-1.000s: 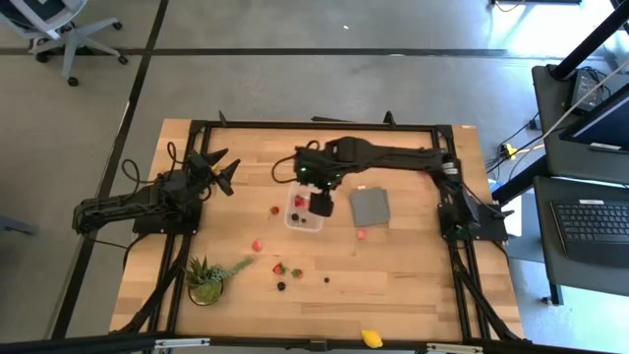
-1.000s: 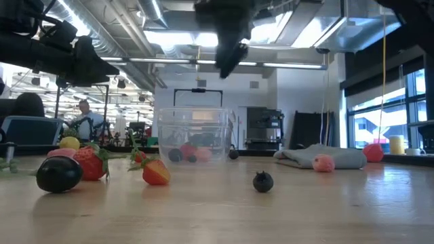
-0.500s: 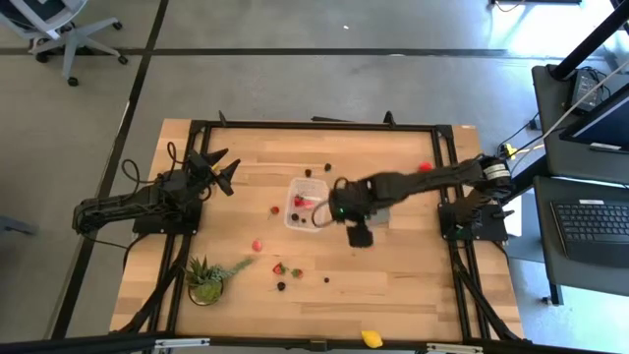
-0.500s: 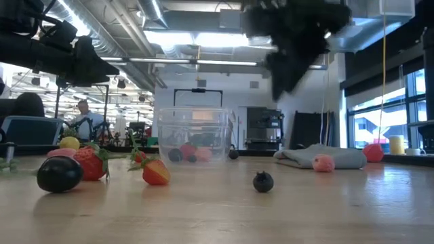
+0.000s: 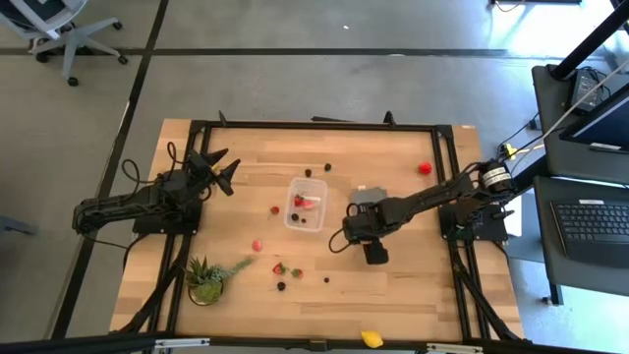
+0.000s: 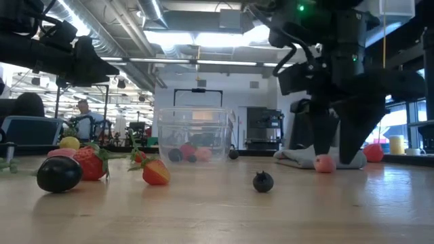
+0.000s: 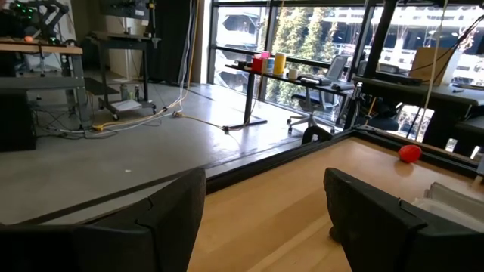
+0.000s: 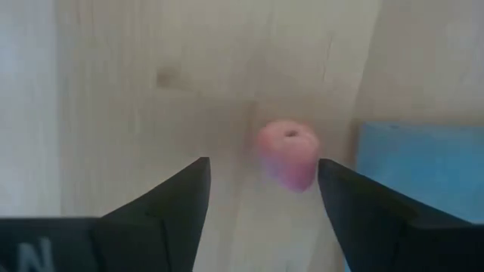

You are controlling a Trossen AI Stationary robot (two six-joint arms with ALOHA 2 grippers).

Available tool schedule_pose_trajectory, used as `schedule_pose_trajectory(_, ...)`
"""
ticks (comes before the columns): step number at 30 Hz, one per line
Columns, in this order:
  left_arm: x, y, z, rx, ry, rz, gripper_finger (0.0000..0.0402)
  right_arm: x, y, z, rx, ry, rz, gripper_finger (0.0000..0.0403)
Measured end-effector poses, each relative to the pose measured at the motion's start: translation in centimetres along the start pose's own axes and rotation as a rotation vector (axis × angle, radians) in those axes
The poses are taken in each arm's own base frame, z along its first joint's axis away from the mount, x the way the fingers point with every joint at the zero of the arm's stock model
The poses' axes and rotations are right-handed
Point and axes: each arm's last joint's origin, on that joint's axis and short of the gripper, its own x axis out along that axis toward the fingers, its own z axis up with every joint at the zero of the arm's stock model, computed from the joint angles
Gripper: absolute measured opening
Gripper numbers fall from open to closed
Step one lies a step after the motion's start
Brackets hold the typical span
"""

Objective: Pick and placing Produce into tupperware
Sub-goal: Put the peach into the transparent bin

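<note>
My right gripper (image 5: 364, 236) (image 8: 262, 165) is open and low over the table, next to the flat grey piece (image 5: 366, 200). A small pink fruit piece (image 8: 286, 155) (image 6: 324, 163) lies on the wood between its fingers. The clear tupperware (image 5: 306, 204) (image 6: 192, 135) stands at mid-table with a few red and dark pieces inside. More produce is scattered about: strawberries (image 6: 156, 171), a dark berry (image 6: 262, 181), a red piece (image 5: 424, 168) and a lemon (image 5: 371, 338). My left gripper (image 5: 221, 167) (image 7: 265, 177) waits open over the table's left side.
A green spiky potted plant (image 5: 206, 278) stands near the near-left corner. The grey piece lies on the tub's right side, and my right arm (image 5: 432, 197) crosses above it. A black frame (image 5: 324, 125) runs round the table. Bare wood lies near the right gripper.
My right gripper has swung from above the tupperware toward the table's right and near edge, and has come down over the pink piece by the grey piece. The fruit pieces and the tub have kept their places.
</note>
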Motion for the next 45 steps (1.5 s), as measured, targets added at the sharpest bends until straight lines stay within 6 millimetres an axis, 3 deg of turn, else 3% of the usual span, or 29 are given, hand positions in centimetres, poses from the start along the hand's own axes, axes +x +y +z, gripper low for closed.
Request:
schedule_pose_trajectory(15, 0.0, 0.0, 0.0, -0.007, 0.000, 0.000, 0.0261, 1.6, -0.1, -0.8, -0.032, -0.064, 0.004, 0.0157)
schedule_pose_trajectory(23, 0.0, 0.0, 0.0, -0.007, 0.000, 0.000, 0.0261, 1.1, -0.1, 0.0, -0.029, -0.084, 0.002, 0.0096)
schedule_pose_trajectory(29, 0.0, 0.0, 0.0, -0.007, 0.000, 0.000, 0.0261, -2.4, -2.0, 3.3, 0.023, -0.171, -0.077, 0.0075)
schedule_pose_trajectory(36, 0.0, 0.0, 0.0, -0.007, 0.000, 0.000, 0.0261, -10.1, -6.7, 8.2, 0.144, -0.419, -0.226, 0.0082)
schedule_pose_trajectory(40, 0.0, 0.0, 0.0, -0.007, 0.000, 0.000, 0.0261, -13.9, -9.6, 9.8, 0.288, -0.578, -0.235, 0.0081)
schedule_pose_trajectory(45, 0.0, 0.0, 0.0, -0.007, 0.000, 0.000, 0.0261, -15.5, -11.4, 11.3, 0.342, -0.591, -0.184, 0.0081)
